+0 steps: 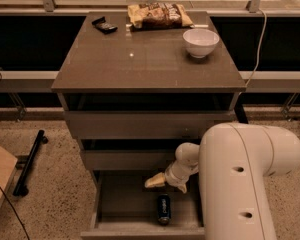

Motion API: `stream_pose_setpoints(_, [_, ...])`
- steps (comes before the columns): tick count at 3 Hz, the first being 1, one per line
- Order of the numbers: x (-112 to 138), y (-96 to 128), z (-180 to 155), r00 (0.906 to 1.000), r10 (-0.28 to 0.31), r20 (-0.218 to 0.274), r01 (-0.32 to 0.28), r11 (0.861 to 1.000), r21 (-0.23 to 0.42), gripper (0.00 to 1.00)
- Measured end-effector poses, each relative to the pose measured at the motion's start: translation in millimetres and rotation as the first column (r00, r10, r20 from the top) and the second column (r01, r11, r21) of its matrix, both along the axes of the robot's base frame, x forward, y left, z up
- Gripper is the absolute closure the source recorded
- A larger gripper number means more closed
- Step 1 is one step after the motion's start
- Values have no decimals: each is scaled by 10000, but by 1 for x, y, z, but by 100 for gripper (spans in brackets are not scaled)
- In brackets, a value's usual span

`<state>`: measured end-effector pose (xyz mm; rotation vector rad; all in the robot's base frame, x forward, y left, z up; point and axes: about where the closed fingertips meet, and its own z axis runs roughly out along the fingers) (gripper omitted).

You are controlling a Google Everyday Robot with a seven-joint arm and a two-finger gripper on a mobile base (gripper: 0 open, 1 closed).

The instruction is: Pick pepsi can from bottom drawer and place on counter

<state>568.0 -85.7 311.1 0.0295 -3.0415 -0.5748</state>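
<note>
Gripper point(156, 182) held over the open bottom drawer point(120, 204)

The pepsi can point(163, 209) is seen on the drawer floor near the front, just below the gripper and not gripped. The gripper is spread fully open. 1 white bowl point(200, 42) is set on the counter point(140, 64).

The dark blue pepsi can point(163, 209) is sitting in the grey-brown bottom drawer point(121, 200), lower centre; the pincer point(153, 182) is hanging just upper-left of it.
</note>
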Motion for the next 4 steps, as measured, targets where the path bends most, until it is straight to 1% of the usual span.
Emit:
stream_pose_setpoints(1, [4, -4, -32, 9981, -600, -121, 598, 9980, -201, 0])
stream_pose_setpoints(2, [5, -6, -69, 9933, -1125, -243, 1104, 9910, -762, 0])
stream_pose_setpoints(3, [1, -4, -112, 9846, -1648, -585, 1555, 9782, -1378, 0])
stream_pose_setpoints(4, [-3, -2, -140, 9775, -1910, -895, 1755, 9719, -1571, 0])
